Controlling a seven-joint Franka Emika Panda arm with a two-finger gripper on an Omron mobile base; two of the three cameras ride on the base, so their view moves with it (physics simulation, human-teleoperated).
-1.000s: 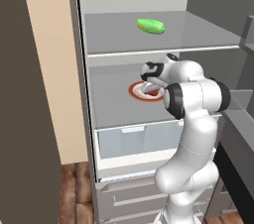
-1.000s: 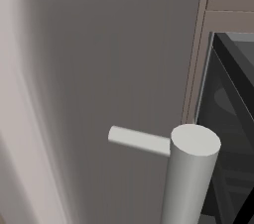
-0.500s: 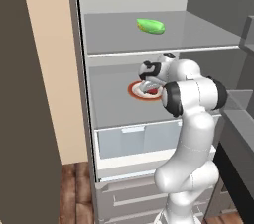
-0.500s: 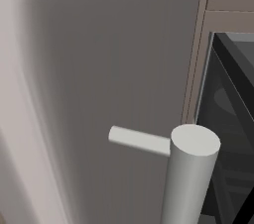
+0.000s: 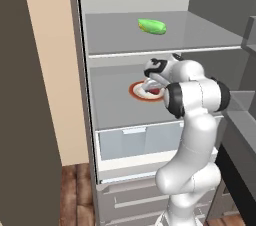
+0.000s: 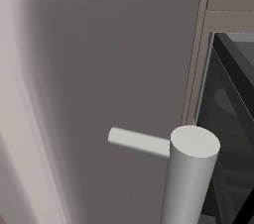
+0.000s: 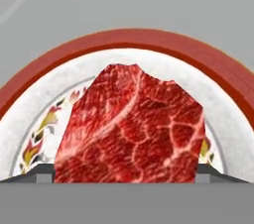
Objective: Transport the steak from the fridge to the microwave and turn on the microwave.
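Observation:
The steak (image 7: 130,124), a dark-red marbled slab, lies on a white red-rimmed plate (image 7: 149,44) on the middle shelf of the fridge (image 5: 120,45). My gripper (image 7: 127,171) hangs just over it, open, its fingertips (image 7: 44,171) standing on either side of the meat's near edge and not closed on it. In the left base view the gripper (image 5: 151,86) reaches into the fridge and covers most of the steak (image 5: 155,90) and part of the plate (image 5: 136,90). I cannot tell whether the dark tinted appliance front (image 6: 230,119) is the microwave.
A green oblong vegetable (image 5: 152,26) lies on the shelf above the hand. A clear crisper bin (image 5: 135,140) and drawers (image 5: 130,200) sit below the plate's shelf. The open fridge door (image 6: 99,69) with its round handle (image 6: 191,168) stands close on the right.

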